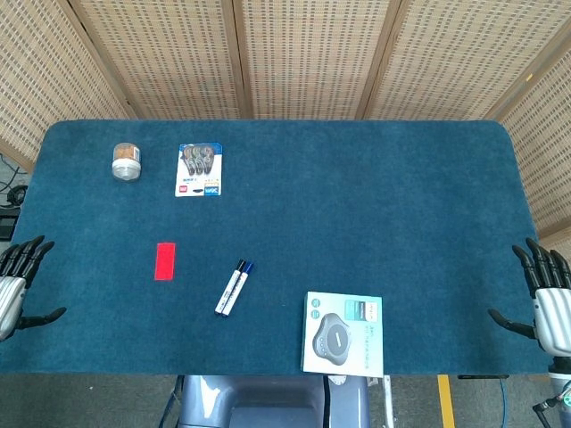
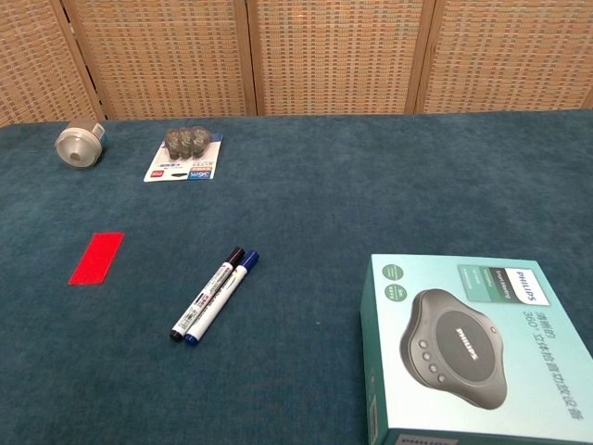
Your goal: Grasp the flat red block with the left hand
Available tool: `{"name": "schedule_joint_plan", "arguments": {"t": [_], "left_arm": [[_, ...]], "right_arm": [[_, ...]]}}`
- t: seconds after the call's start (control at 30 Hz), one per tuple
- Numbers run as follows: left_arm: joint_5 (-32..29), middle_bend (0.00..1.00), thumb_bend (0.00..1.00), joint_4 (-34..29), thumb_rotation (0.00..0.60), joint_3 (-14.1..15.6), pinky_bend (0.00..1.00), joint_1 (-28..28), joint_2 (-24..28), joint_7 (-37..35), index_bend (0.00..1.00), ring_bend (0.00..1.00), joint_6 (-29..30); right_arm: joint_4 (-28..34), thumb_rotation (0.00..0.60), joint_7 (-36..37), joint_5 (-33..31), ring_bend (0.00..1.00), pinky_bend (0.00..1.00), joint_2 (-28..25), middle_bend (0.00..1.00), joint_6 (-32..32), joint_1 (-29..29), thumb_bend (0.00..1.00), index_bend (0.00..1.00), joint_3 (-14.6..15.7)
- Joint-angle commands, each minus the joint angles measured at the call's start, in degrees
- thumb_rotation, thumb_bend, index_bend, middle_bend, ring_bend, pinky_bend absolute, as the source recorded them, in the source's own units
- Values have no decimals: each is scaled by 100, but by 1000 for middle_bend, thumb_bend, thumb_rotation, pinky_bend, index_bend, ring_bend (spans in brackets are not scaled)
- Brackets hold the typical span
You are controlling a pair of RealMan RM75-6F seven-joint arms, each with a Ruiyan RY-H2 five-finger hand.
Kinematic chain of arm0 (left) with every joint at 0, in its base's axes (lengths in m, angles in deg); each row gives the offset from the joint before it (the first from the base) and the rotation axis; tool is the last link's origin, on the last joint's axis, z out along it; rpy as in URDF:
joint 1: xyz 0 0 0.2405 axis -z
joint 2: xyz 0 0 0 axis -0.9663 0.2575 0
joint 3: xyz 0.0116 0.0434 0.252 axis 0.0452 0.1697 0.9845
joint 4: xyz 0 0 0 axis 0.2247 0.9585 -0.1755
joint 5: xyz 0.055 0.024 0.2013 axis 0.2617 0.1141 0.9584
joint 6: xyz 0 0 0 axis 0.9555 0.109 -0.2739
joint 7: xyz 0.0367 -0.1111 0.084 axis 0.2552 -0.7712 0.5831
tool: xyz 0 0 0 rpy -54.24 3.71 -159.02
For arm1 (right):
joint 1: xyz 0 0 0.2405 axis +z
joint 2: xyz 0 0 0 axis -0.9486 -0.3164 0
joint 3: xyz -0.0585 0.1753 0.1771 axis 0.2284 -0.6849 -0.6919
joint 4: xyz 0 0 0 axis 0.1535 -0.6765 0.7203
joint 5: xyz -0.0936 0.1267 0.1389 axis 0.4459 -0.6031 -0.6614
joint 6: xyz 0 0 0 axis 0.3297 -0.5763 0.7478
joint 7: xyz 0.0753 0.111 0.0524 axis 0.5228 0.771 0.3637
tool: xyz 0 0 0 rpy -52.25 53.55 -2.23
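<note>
The flat red block [image 1: 165, 260] lies on the tabletop [image 1: 357, 205] left of the markers [image 1: 234, 287], looking thin, stiff and light, so the empty, spread-fingered left hand [image 1: 16, 287] should probably pinch its long edges.

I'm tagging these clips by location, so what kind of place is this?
Probably an indoor lab or office test bench: a table covered in blue felt, woven screen panels behind it, and office goods laid out, such as two markers and a boxed speakerphone.
</note>
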Motion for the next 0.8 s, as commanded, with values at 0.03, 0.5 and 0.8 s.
{"name": "schedule_joint_plan", "arguments": {"t": [0.03, 0.5, 0.8], "left_arm": [[-80, 0, 0, -42, 600, -73, 0, 283, -56, -115, 0, 0, -418], [-1091, 0, 229, 213, 600, -754, 0, 2250, -374, 89, 224, 0, -3117], [-2039, 0, 368, 911, 600, -787, 0, 2844, -1121, 697, 284, 0, -3889]], "right_arm": [[-21, 600, 151, -33, 0, 0, -42, 0, -19, -23, 23, 38, -17], [-68, 600, 119, -78, 0, 0, 0, 0, 236, 81, 24, 38, 13], [-166, 600, 165, -276, 0, 0, 34, 0, 504, 174, 26, 38, -28]]}}
